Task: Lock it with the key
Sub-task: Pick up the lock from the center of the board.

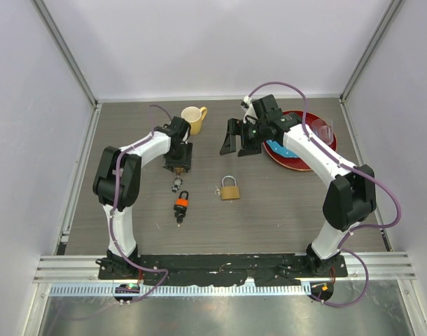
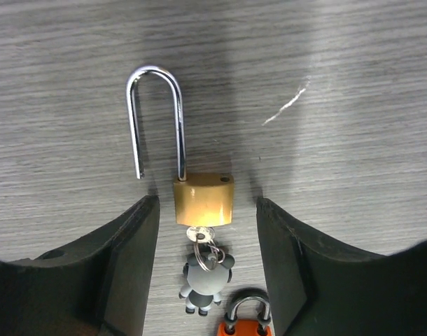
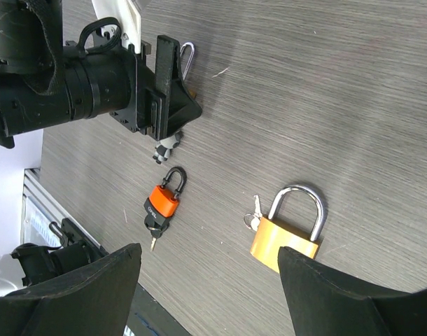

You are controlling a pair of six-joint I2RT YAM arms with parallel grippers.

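Under left gripper [image 1: 177, 169], open-shackled padlock [image 2: 204, 201], obscured from above

No text, brand or number can be read anywhere: the small padlock [image 2: 204, 199] and the larger padlock [image 3: 280, 236] show plain brass faces, and any marking on the orange padlock [image 3: 162, 203] is too small to tell

Grey wood-grain tabletop [image 1: 283, 217], white panel walls [image 1: 213, 42] on three sides, aluminium corner posts [image 1: 66, 52], even diffuse light.
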